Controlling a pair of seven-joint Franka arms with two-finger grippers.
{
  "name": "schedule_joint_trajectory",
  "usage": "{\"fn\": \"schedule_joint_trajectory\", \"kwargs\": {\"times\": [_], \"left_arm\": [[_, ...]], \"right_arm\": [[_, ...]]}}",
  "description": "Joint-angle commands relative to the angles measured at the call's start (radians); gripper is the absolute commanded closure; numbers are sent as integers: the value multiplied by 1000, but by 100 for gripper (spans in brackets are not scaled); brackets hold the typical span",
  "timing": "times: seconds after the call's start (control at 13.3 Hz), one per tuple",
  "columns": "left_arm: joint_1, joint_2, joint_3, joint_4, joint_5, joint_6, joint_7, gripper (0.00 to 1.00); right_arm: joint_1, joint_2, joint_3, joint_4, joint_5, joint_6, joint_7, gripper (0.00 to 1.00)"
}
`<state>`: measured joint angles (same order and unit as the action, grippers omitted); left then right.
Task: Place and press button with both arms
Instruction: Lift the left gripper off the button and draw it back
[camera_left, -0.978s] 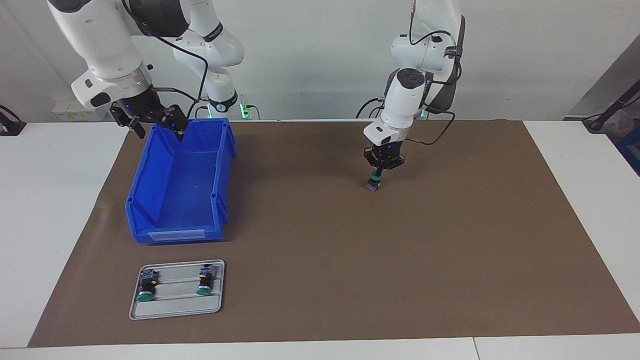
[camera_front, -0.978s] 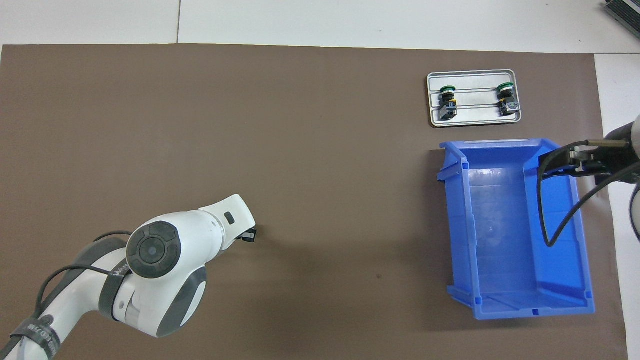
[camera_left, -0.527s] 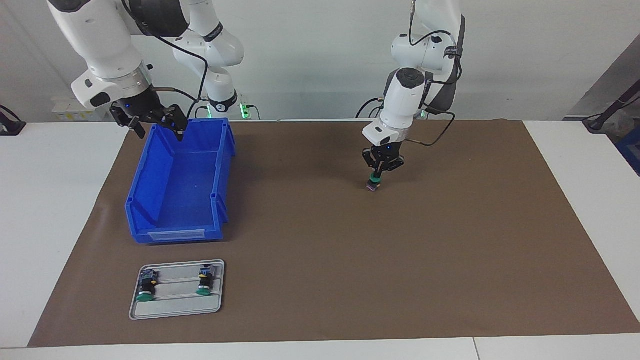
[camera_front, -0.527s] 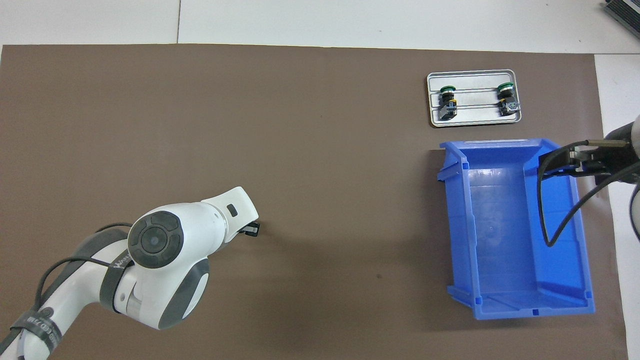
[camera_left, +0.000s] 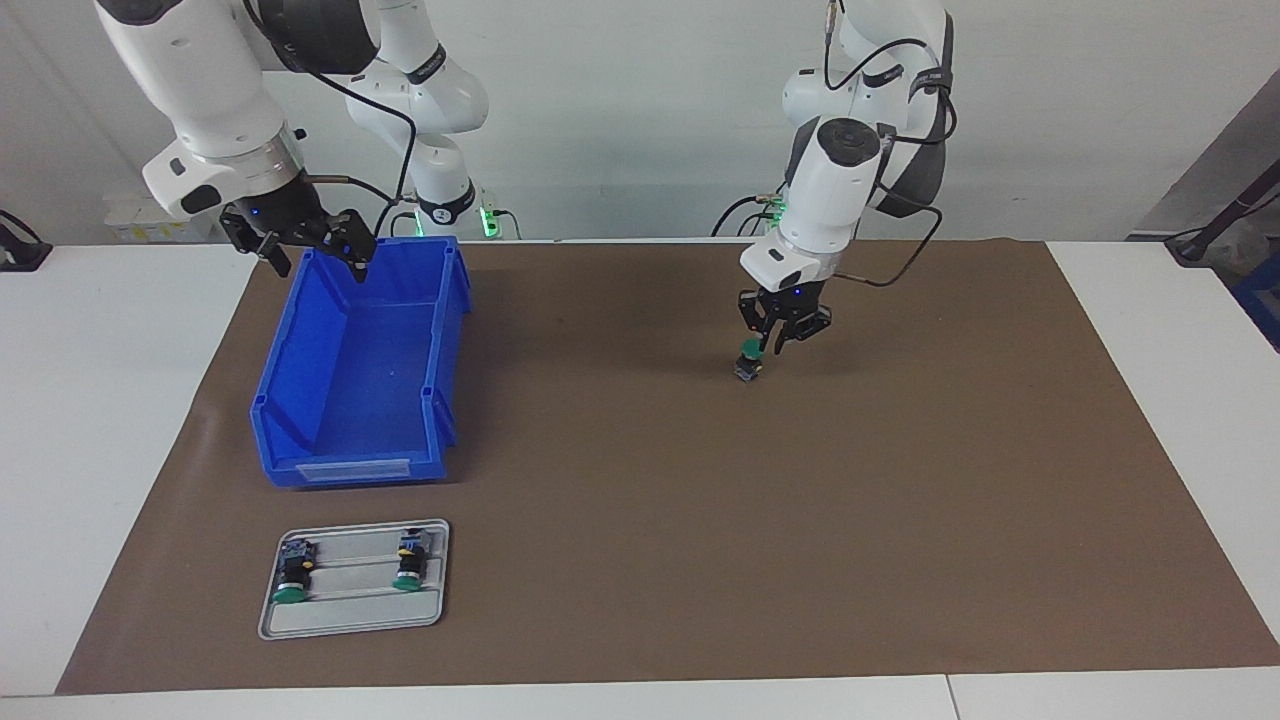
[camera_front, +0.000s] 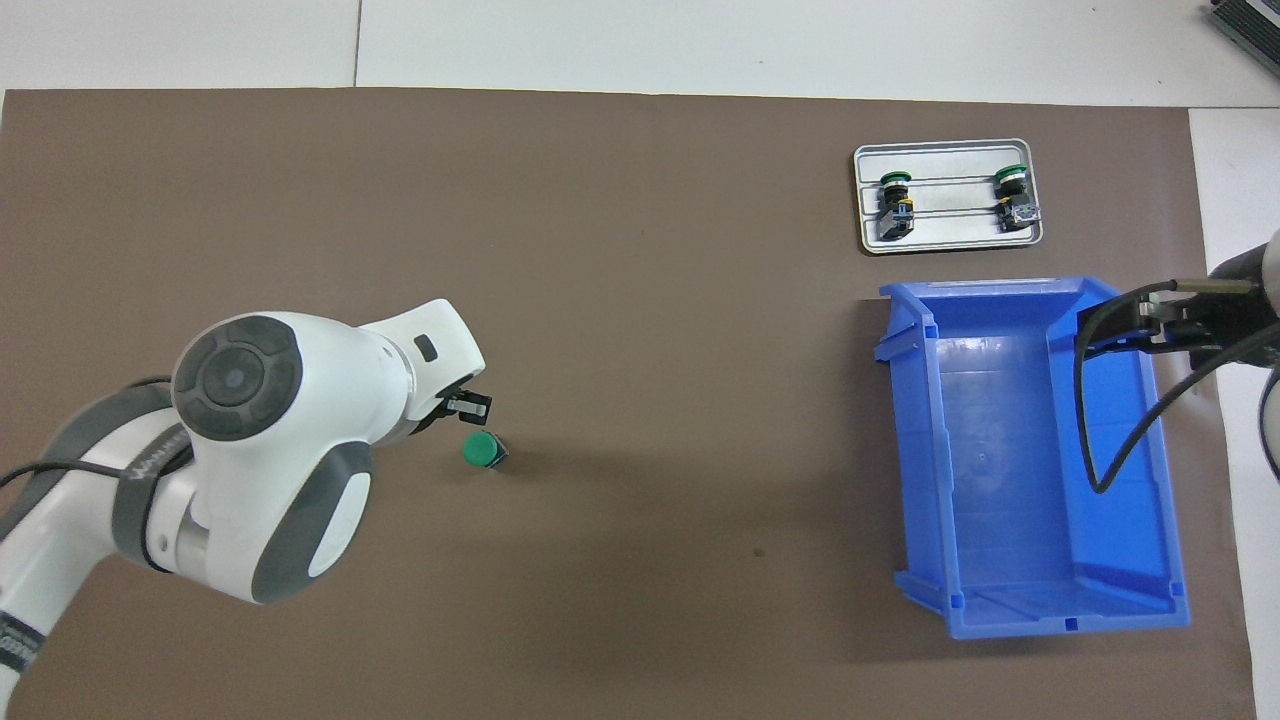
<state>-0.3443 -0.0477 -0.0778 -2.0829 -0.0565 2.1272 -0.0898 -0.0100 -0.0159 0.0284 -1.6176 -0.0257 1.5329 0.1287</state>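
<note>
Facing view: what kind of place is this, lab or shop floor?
Likely a robotics lab bench: two white arms mounted at a white table covered by a brown mat, with a blue parts bin and a tray of push-buttons.

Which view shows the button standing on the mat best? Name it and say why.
The overhead view: the button shows its whole green cap, clear of the left gripper beside it. The facing view shows it side-on, standing upright on the brown mat, with the gripper's fingertips close above its cap.

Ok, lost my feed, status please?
Left gripper open, just above button. Button upright on mat, released. Right gripper open, waiting over bin. Nothing in the way.
</note>
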Motion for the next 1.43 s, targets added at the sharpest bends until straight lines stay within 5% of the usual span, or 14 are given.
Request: {"fn": "schedule_joint_trajectory", "kwargs": {"times": [0.0, 0.68, 0.75, 0.9, 1.35], "left_arm": [[114, 17, -4, 174, 15, -201, 103, 77], [318, 104, 4, 681, 21, -771, 140, 72], [317, 103, 3, 679, 44, -759, 145, 56], [306, 92, 3, 650, 121, -707, 147, 1], [338, 13, 4, 451, 115, -517, 140, 0]], "right_arm": [[-10, -22, 5, -25, -2, 10, -26, 0], [-5, -27, 7, -21, -2, -4, -27, 0], [-5, -27, 7, -19, -2, -2, -27, 0], [-4, -26, 7, -19, 0, 9, -20, 0], [13, -24, 10, -21, 9, 38, 8, 1]]}}
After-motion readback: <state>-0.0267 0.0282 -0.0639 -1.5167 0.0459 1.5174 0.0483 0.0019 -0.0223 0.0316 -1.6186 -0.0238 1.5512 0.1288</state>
